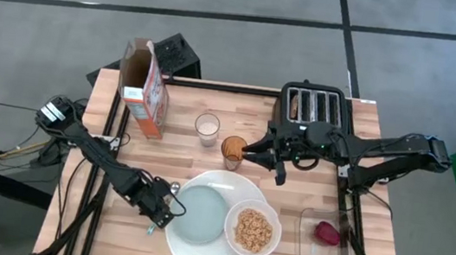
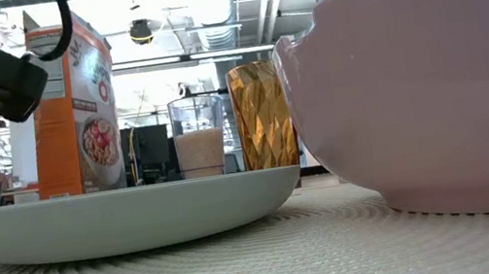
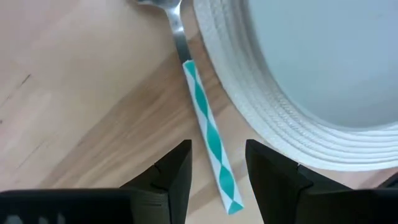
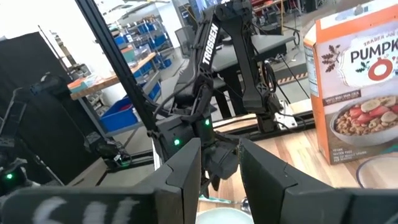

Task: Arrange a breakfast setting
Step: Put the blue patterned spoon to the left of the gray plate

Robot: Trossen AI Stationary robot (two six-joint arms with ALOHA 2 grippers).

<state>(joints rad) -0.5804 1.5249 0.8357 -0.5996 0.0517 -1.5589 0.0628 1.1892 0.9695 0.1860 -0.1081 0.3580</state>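
Observation:
A metal spoon (image 3: 208,130) with a teal-and-white striped handle lies flat on the wood, just left of the large white plate (image 1: 223,182). My left gripper (image 3: 217,148) is open and points down over the handle's near end, one finger on each side, clear of it. On the white plate rest the pale grey-blue plate (image 1: 200,214) and the white bowl (image 1: 253,229) of tan cereal. A brown toast slice (image 1: 297,105) stands in the toaster. The dark red fruit (image 1: 327,234) lies in a clear tray. My right gripper (image 1: 271,163) hovers open, level, near the amber glass.
A cereal box (image 1: 146,87), a glass of milk (image 1: 207,128) and an amber glass (image 1: 233,148) stand behind the plates. The black toaster (image 1: 316,109) is at the far right. Bare wood lies left of the spoon.

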